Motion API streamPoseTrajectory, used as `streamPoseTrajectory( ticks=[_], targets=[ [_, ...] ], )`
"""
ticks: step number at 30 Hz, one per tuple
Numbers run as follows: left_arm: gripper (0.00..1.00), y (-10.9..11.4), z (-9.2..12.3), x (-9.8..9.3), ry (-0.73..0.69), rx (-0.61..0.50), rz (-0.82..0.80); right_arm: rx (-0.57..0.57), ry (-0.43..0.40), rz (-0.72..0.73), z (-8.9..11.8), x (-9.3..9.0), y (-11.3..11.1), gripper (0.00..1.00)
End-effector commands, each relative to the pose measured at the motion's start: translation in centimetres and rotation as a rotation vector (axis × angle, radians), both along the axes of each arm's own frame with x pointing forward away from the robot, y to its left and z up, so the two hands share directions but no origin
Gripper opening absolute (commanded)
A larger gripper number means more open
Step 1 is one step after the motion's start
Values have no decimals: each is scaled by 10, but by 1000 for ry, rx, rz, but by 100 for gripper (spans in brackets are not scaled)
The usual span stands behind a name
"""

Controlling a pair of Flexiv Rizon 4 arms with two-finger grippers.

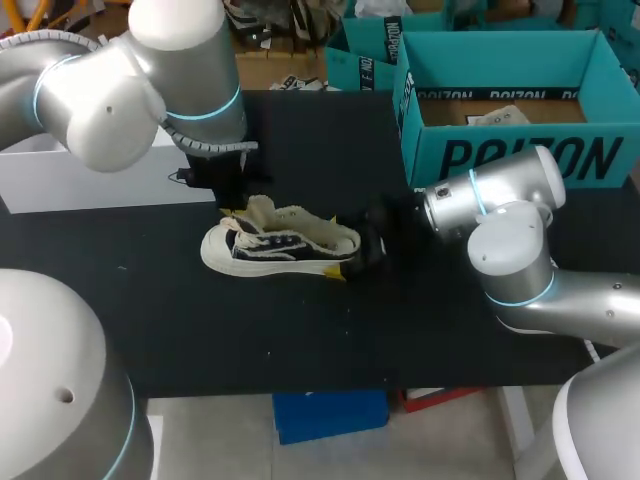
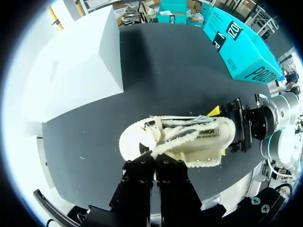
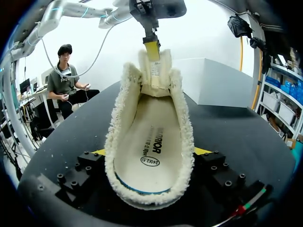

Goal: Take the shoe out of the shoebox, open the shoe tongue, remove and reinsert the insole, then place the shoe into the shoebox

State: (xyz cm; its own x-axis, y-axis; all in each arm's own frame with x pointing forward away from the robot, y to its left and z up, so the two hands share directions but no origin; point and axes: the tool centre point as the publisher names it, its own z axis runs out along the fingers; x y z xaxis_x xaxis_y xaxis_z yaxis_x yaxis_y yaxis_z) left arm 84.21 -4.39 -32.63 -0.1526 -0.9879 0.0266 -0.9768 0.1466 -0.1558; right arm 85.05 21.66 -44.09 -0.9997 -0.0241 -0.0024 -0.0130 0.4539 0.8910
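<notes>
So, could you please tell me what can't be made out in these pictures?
Head view: near floor of the shoebox, hidden by its front wall.
Right wrist view: toe of the shoe, behind the raised tongue.
All views: the shoe's underside, facing the table.

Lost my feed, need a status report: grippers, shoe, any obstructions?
Left gripper shut on tongue; right gripper shut on shoe heel. Insole in. Shoebox open, unobstructed.

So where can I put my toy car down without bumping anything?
The widest bare patch is the table in front of the shoe. There's also a bare strip behind it, between the white box and shoebox. Crowded: the middle, where the left gripper and right gripper hold the shoe.
</notes>
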Motion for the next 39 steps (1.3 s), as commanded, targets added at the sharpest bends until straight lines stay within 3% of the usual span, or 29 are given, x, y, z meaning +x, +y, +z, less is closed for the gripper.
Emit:
streamPoseTrajectory(
  ticks=[1,27,28,30,39],
  targets=[
    [0,13,-7,-6,-17,-109,-7,-1,2,-2,-6,1,4,0],
    [1,38,-9,-7,-31,-137,41,-1,2,-2,-6,1,4,0],
    [20,37,-10,-7,-29,-136,39,-1,2,-2,-6,1,4,0],
    [98,34,-12,-7,-17,-143,24,-1,2,-2,-6,1,4,0],
    [100,21,4,-2,-25,-206,-54,-1,2,-2,-6,1,4,0]
  ],
)
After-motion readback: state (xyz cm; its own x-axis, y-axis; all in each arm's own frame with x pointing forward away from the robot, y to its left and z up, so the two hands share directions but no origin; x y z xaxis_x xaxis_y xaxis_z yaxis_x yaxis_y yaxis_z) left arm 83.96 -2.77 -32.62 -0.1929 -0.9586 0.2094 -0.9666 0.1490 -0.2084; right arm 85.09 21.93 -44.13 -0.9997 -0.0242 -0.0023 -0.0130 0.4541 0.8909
